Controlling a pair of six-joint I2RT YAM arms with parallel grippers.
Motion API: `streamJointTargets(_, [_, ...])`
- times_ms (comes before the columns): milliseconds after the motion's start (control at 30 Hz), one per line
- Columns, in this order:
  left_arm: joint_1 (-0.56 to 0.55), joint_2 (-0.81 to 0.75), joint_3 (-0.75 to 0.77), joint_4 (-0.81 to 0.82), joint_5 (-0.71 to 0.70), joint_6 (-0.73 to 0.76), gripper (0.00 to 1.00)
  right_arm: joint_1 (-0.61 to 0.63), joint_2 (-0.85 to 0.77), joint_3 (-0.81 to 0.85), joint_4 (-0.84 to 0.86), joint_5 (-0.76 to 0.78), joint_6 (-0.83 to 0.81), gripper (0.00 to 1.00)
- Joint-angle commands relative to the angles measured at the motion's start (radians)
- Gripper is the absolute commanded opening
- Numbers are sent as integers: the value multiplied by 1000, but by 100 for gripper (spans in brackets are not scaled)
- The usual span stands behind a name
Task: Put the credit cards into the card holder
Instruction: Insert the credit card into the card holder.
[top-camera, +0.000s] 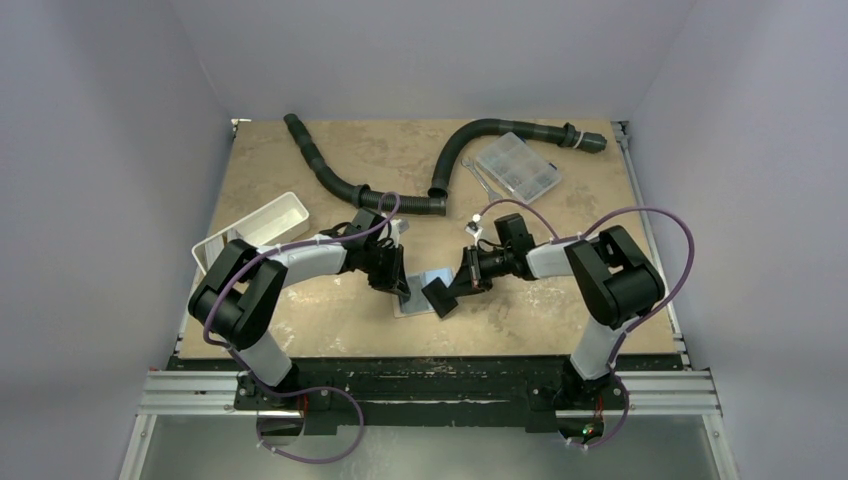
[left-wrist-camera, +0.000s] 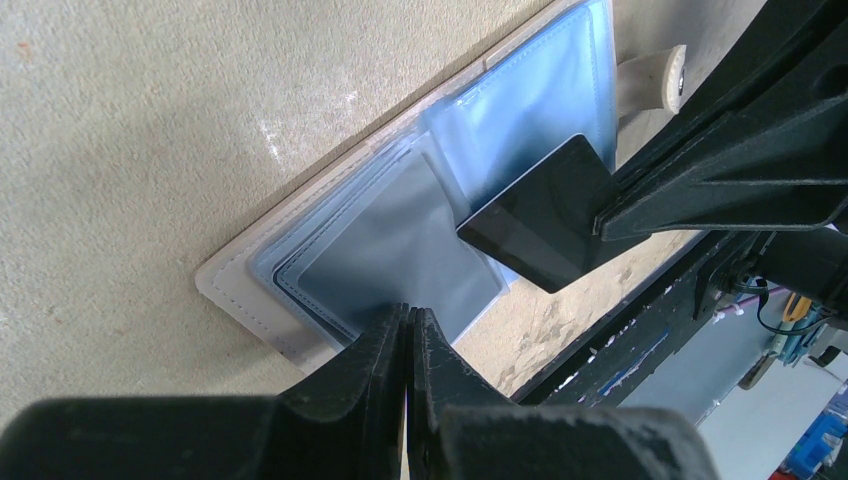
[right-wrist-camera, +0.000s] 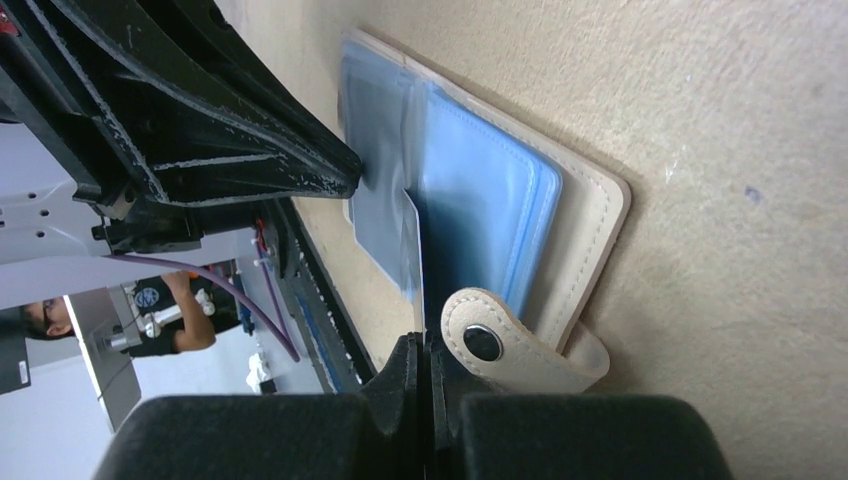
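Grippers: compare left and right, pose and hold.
The right gripper is shut on a dark credit card, tilted over the open card holder; the left gripper is shut with no card, its tips at the holder's grey sleeve. The right gripper works from the snap tab side, the left gripper from the opposite side. Both are closed.

Nothing readable here tbh: no label, brand or number on the tan-beige folding wallet (right-wrist-camera: 592, 215), dark flat card (left-wrist-camera: 540, 215) or clear plastic compartment box (top-camera: 517, 167).
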Motion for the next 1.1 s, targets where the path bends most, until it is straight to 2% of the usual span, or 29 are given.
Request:
streamJointTargets(0, [11, 25, -29, -35, -92, 55, 6, 13, 22, 45, -8, 24, -12, 0])
streamJointTargets(867, [11, 22, -29, -37, -83, 55, 6, 38, 122, 114, 215, -17, 111, 0])
streamJointTargets(1067, [11, 17, -35, -30, -73, 49, 6, 55, 125, 60, 366, -14, 198, 0])
